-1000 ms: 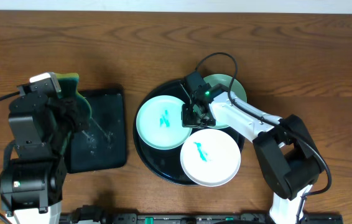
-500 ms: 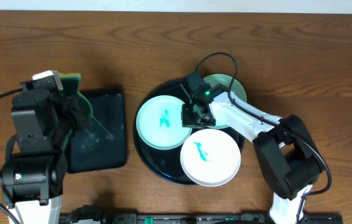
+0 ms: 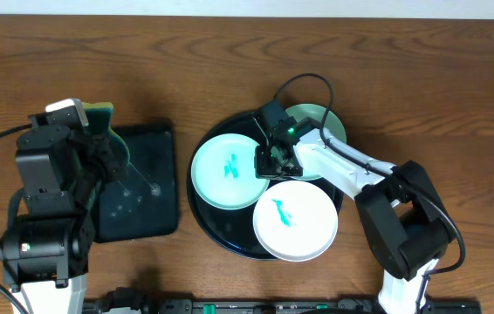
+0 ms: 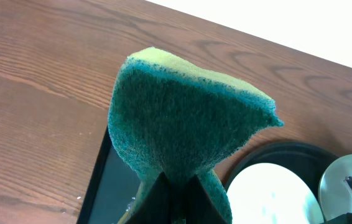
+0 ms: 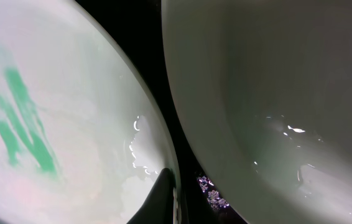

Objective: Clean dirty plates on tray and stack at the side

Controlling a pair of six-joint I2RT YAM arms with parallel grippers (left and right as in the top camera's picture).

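The round black tray (image 3: 202, 220) holds three plates. A mint-green plate (image 3: 225, 170) with a teal smear lies at its left. A white plate (image 3: 296, 220) with a teal smear lies at the front. A second mint-green plate (image 3: 321, 131) lies at the back right, partly under my right arm. My right gripper (image 3: 271, 159) sits on the left mint plate's right rim. In the right wrist view one finger (image 5: 163, 193) lies on each side of that rim (image 5: 70, 124). My left gripper (image 4: 179, 186) is shut on a green sponge (image 4: 188, 118), held above the table left of the tray (image 3: 100, 115).
A smaller black rectangular tray (image 3: 147, 196), wet with droplets, lies between the left arm and the round tray. The right arm's cable loops over the back of the round tray. Bare wooden table surrounds both trays.
The left arm with the sponge has shifted slightly. The right gripper and the plates have not moved.
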